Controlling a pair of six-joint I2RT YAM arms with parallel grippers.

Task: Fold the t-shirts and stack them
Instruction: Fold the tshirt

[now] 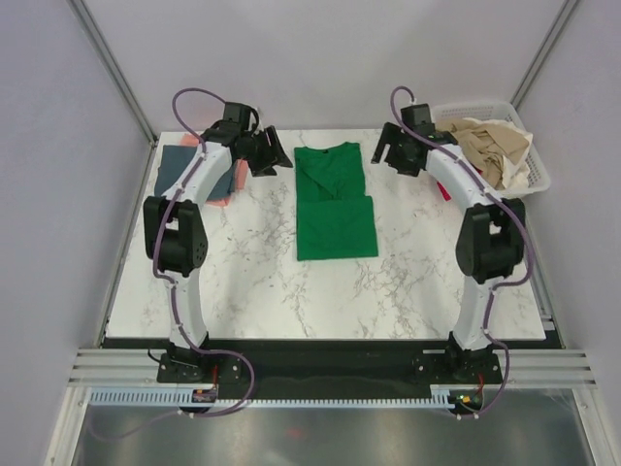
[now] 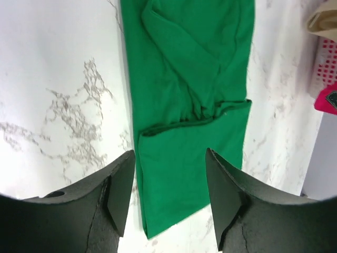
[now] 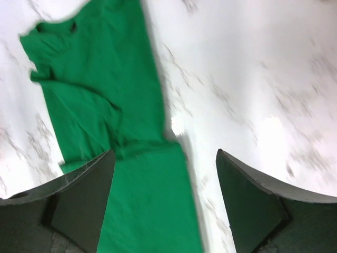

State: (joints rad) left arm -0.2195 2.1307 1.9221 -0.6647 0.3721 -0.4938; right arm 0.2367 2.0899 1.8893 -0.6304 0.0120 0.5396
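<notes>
A bright green t-shirt point(image 1: 335, 199) lies flat at the middle of the marble table point(image 1: 252, 282), sleeves folded in and its lower part doubled over. My left gripper point(image 1: 274, 155) hovers by the shirt's far left corner. It is open, with nothing between its fingers, and the green t-shirt point(image 2: 189, 95) shows below the left gripper point(image 2: 170, 174). My right gripper point(image 1: 390, 153) hangs by the far right corner, also open and empty. Under the right gripper point(image 3: 166, 179) lies the green t-shirt's point(image 3: 105, 121) right edge.
A slate blue-grey t-shirt point(image 1: 179, 165) lies folded on a salmon pink one point(image 1: 221, 199) at the far left, under my left arm. The white slatted basket point(image 1: 534, 175) at the far right holds a crumpled beige t-shirt point(image 1: 495, 146). A magenta-red scrap point(image 1: 444, 192) shows beside the basket.
</notes>
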